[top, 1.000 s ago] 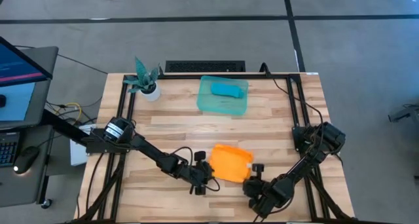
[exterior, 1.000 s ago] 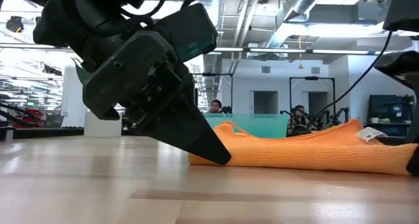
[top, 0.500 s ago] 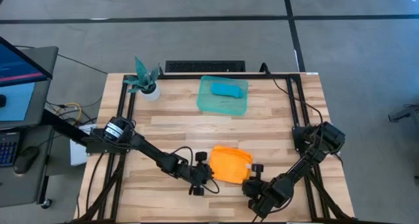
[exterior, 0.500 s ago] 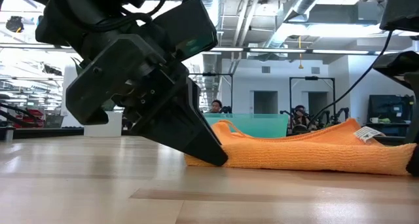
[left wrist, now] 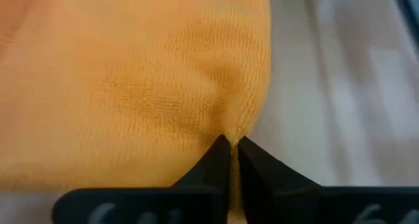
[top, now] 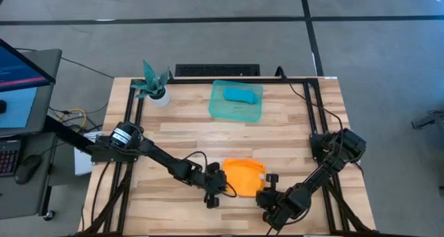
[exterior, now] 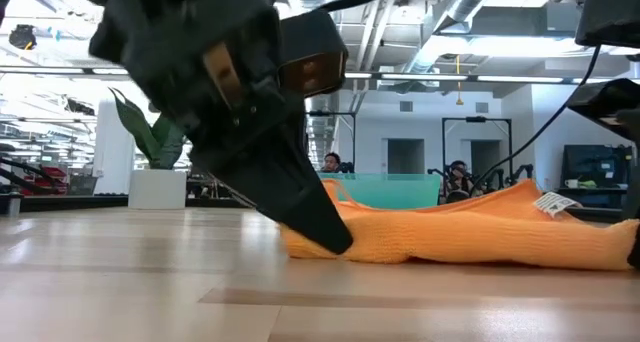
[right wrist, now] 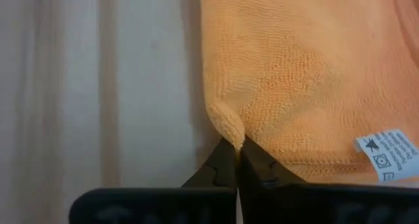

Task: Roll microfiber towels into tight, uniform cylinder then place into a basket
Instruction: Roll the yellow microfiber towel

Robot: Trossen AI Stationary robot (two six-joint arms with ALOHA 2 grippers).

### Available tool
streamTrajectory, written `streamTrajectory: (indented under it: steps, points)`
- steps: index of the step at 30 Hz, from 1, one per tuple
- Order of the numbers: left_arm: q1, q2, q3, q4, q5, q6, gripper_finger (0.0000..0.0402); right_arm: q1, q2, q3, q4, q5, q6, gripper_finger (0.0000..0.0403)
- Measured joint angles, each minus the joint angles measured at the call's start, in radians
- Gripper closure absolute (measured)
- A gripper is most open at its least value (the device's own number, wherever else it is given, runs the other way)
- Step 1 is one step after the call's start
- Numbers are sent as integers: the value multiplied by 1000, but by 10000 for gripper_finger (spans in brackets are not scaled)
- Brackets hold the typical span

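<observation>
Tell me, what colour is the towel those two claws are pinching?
Bright orange towel, with a small white tag; clearest in the right wrist view.

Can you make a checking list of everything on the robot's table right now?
Surface: wooden table, bare planks around the things.
Job's things: orange towel bunched near the front edge; blue towel rolled up inside the green tray.
Clutter: small white pot with a plant at the back left corner.
End effectors: left end effector shut on the orange towel's edge; right end effector shut on its corner, near the white label.
Cables: black cable looping along the left arm.
Surroundings: grey floor, monitor to the left.
</observation>
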State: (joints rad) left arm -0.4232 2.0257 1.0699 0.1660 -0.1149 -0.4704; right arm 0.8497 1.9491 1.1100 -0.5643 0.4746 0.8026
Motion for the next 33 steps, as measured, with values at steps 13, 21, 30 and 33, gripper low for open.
streamTrajectory:
  steps: [13,21,30,33]
  points:
    - [-53,5,240,-408,-22,-143,397,47,6,108,-1,-77,-72,389]
    - [-47,5,257,-441,-41,-223,396,35,6,114,-26,-46,-70,380]
    - [4,5,258,-479,-110,-360,394,21,3,114,-39,-29,-44,396]
    - [12,5,258,-511,-114,-420,394,6,2,114,-66,-27,-2,387]
